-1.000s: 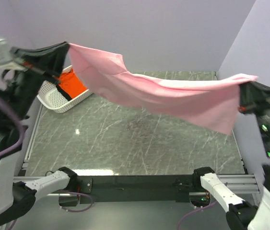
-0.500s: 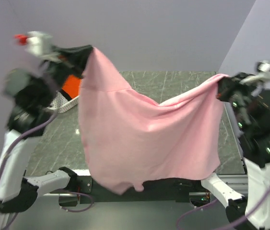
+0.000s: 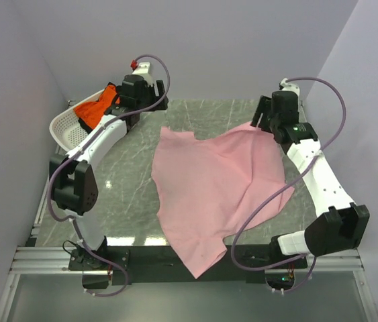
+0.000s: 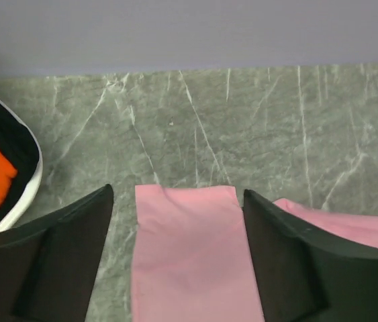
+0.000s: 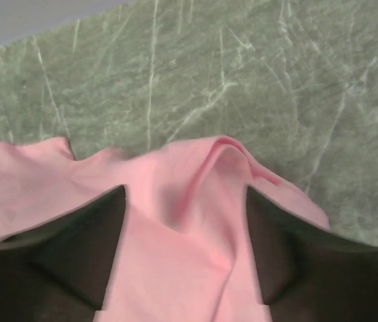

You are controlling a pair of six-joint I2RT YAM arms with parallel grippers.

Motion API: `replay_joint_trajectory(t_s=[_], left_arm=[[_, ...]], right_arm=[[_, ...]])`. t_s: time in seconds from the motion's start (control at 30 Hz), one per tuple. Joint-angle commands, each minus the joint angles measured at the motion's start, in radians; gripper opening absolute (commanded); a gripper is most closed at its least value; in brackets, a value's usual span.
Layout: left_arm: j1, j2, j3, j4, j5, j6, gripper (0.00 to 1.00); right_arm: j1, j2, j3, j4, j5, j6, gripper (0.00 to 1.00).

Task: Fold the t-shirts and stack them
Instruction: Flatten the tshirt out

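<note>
Far left: white basket [image 3: 64,131] is sitting at the far-left corner of the table [image 3: 121,194], holding the orange t-shirt [image 3: 96,111], bunched.

Left gripper [image 3: 154,104] is hovering just beside the basket, jaws standing apart, clamping nothing. In its wrist view, a flat corner of the pink t-shirt [image 4: 189,255] is lying on the marble below the gap.

Centre: pink t-shirt is lying spread and rumpled, near end hanging past the table's near edge.

Right gripper [image 3: 261,122] is hovering over the shirt's far-right corner, jaws apart, gripping nothing.
</note>
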Motion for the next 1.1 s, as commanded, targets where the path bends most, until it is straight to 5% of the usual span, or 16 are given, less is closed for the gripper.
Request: replay_joint_trajectory(t_s=[0.0,0.2,0.3,0.53,0.77,1.07], left_arm=[[-0.006,-0.105,0.071,0.129,-0.011,-0.022,0.85],[-0.018,-0.227,-0.052,0.181,0.027,-0.053,0.94],[-0.037,-0.295,-0.231,0.211,0.067,-0.107,0.94],[-0.054,-0.266,-0.479,0.237,0.117,-0.22,0.94],[-0.055,-0.035,-0.453,0.231,0.199,-0.237,0.92],[-0.028,0.177,-0.299,0.211,0.286,-0.249,0.92]], right_arm=[[-0.001,-0.048,-0.015,0.129,0.026,0.024,0.82],[0.001,-0.139,-0.095,0.153,0.018,0.024,0.89],[0.011,-0.188,-0.176,0.169,0.003,0.034,0.89],[0.038,-0.194,-0.37,0.206,-0.032,0.04,0.88],[0.065,-0.05,-0.361,0.244,-0.042,0.034,0.88],[0.073,0.232,-0.143,0.186,-0.002,0.005,0.88]])
